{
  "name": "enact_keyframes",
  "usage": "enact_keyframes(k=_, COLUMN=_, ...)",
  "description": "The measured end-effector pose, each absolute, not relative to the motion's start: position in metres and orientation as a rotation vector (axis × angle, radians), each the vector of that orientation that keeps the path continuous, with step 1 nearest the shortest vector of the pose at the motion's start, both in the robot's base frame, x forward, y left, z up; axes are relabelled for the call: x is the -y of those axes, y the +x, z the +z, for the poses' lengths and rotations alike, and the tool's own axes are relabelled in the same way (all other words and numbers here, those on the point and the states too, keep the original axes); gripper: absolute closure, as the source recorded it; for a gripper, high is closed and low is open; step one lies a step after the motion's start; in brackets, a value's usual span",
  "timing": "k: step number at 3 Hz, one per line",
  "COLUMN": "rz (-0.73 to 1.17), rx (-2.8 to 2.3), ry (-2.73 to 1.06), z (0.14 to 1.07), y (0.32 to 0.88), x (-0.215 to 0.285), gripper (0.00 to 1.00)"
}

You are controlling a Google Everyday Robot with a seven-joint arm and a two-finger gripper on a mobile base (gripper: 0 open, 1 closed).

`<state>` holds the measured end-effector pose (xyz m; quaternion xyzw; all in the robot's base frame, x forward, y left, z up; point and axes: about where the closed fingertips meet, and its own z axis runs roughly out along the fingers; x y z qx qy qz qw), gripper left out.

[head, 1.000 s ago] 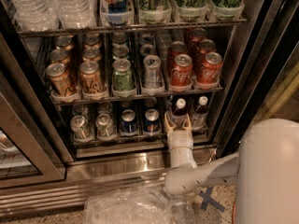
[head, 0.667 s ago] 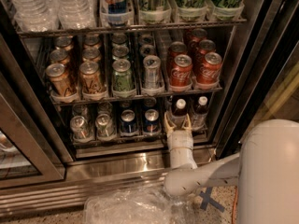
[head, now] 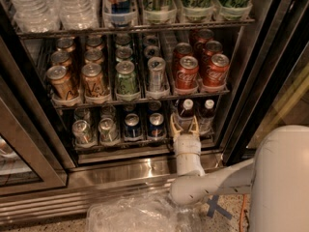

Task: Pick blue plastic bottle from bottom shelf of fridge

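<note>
The gripper [head: 185,128] sits at the front of the bottom shelf [head: 120,149] of the fridge [head: 145,174]. Its jaws are closed on the blue plastic bottle [head: 186,113], the left of 2 capped bottles at the shelf's right end. They seem to be holding it, though this is hard to see. Keep the grip on the body, clear of the neighbouring bottle [head: 207,113], then draw straight out.

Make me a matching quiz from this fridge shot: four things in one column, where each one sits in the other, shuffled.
1. gripper
2. red cola cans
3. water bottles
4. blue plastic bottle

A. top rack, left
B. on the bottom shelf, right side
C. at the bottom shelf's front edge, reaching in
D. middle rack, right

Pairs: 1-C, 2-D, 3-A, 4-B.
</note>
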<state>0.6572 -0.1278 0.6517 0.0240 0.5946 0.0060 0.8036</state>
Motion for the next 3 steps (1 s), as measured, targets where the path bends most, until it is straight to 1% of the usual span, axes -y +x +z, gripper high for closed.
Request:
enact_keyframes(k=1, rz=0.013, rx=-1.274, ry=0.051, z=0.650, y=0.657, x=0.128, gripper=1.00)
enact_keyframes(k=3, rz=0.099, rx=-1.179, ry=0.018, z=0.708, y=0.592, x=0.133, gripper=1.00)
